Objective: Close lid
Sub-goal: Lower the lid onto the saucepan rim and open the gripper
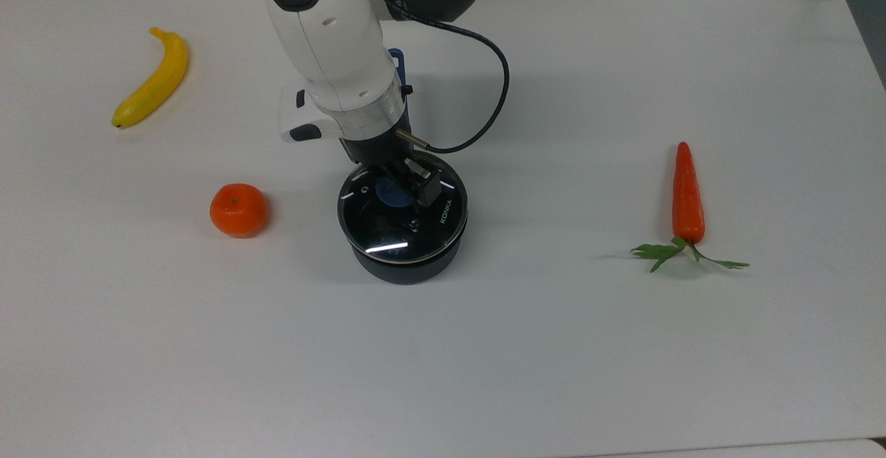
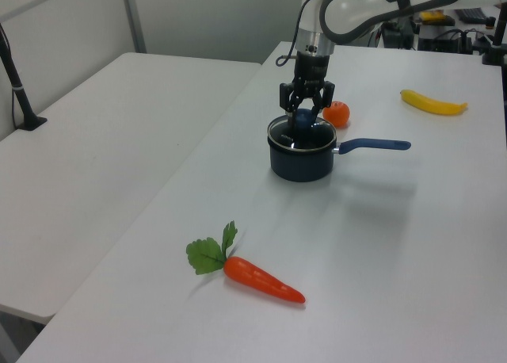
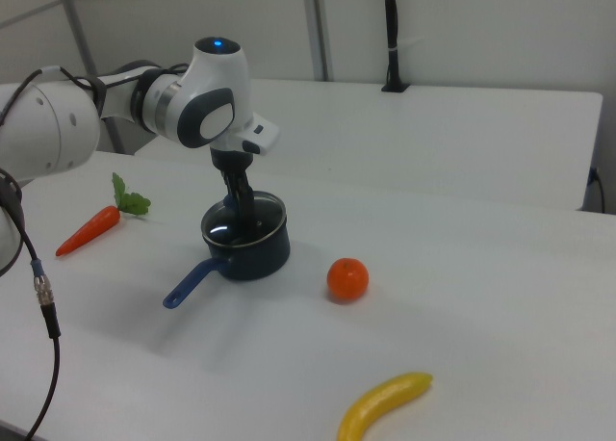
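The round glass lid (image 1: 401,226) with "KONKA" lettering lies level on the rim of the dark saucepan (image 1: 405,268), covering it. My gripper (image 1: 398,188) comes down from above and is shut on the lid's blue knob (image 1: 389,195), one finger on each side. In the left view the gripper (image 2: 305,113) stands upright over the lid (image 2: 301,137), and the pan's blue handle (image 2: 376,145) points to the left view's right. In the right view the gripper (image 3: 241,210) meets the lid (image 3: 231,231) on the pan.
On the white table (image 1: 484,347), an orange (image 1: 238,209) lies close to the pan on the top view's left, with a banana (image 1: 154,79) farther back left. A carrot (image 1: 687,195) with green leaves lies to the top view's right. The arm's cable (image 1: 495,98) loops beside the wrist.
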`<state>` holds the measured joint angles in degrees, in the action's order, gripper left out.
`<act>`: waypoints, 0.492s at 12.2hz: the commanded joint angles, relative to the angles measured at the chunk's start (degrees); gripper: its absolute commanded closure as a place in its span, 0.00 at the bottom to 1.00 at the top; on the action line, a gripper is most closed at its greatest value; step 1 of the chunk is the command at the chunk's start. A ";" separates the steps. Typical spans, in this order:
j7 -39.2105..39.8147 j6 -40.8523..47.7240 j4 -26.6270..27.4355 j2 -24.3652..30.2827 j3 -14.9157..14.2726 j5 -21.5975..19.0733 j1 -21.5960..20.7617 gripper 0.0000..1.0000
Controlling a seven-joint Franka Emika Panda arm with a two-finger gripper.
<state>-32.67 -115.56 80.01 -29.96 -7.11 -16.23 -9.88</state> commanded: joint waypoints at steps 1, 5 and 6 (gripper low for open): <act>-0.55 1.22 -0.55 -0.01 -0.01 -0.99 -0.41 0.71; -0.46 1.31 0.15 -0.02 -0.01 -0.99 -0.41 0.52; -0.46 1.31 0.33 -0.01 -0.01 -0.91 -0.41 0.34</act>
<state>-32.67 -115.48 80.05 -30.50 -6.88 -16.23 -9.91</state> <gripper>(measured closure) 0.392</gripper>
